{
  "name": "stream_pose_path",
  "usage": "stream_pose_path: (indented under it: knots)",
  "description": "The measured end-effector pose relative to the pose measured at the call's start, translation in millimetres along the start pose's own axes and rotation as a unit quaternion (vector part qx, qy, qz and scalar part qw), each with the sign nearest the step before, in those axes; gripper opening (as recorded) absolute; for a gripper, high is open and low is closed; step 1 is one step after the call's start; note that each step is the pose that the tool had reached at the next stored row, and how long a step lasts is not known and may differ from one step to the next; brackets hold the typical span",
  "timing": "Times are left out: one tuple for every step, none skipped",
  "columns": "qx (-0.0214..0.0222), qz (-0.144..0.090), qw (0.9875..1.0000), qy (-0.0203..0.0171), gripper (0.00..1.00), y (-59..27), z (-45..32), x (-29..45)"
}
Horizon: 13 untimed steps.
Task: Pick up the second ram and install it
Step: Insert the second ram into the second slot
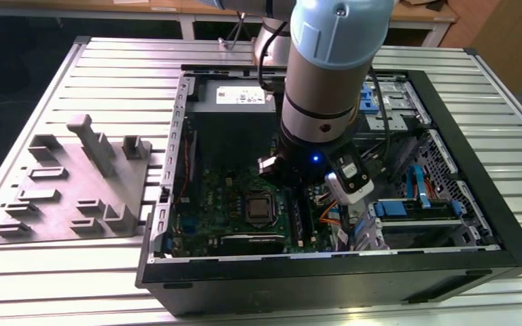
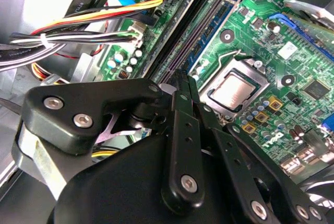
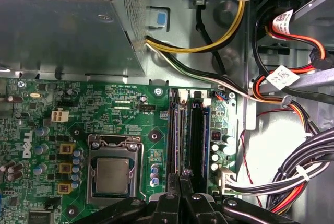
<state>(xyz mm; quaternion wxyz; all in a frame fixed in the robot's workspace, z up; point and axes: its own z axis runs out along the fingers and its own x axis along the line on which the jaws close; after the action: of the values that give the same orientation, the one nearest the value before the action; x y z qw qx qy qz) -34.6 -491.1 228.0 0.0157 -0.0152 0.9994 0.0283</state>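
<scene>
Second ram [image 3: 178,130] seems seated edge-on in the motherboard [image 3: 130,98]; fingers [image 2: 182,130] are held together above it, likely for pressing.

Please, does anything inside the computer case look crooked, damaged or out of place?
Nothing stands out. The gripper sits over the memory slots on the motherboard, and the cables lie bundled beside the board. I see no damage or loose parts.
</scene>
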Motion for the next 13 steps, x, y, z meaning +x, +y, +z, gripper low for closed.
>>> stream_pose_path:
  knots:
    - [0.0000, 0.000, 1.0000, 0.0000, 0.11, 0.0, 0.0, 0.0]
    - [0.0000, 0.000, 1.0000, 0.0000, 0.11, 0.0, 0.0, 0.0]
    - [0.0000, 0.000, 1.0000, 0.0000, 0.11, 0.0, 0.0, 0.0]
    - [0.0000, 0.000, 1.0000, 0.0000, 0.11, 0.0, 0.1, 0.0]
    - [0.0000, 0.000, 1.0000, 0.0000, 0.11, 0.0, 0.1, 0.0]
    - [0.0000, 0.000, 1.0000, 0.0000, 0.11, 0.0, 0.1, 0.0]
    - [0.0000, 0.000, 1.0000, 0.0000, 0.11, 0.0, 0.1, 0.0]
    - [0.0000, 0.000, 1.0000, 0.0000, 0.11, 0.0, 0.1, 0.0]
    - [0.0000, 0.000, 1.0000, 0.0000, 0.11, 0.0, 0.1, 0.0]
    - [0.0000, 0.000, 1.0000, 0.0000, 0.11, 0.0, 0.1, 0.0]
    - [0.0000, 0.001, 1.0000, 0.0000, 0.11, 0.0, 0.2, 0.0]
    - [0.0000, 0.002, 1.0000, -0.0001, 0.11, 0.0, 0.4, 0.0]
    - [0.0001, 0.005, 1.0000, -0.0003, 0.11, 0.0, 0.5, 0.0]
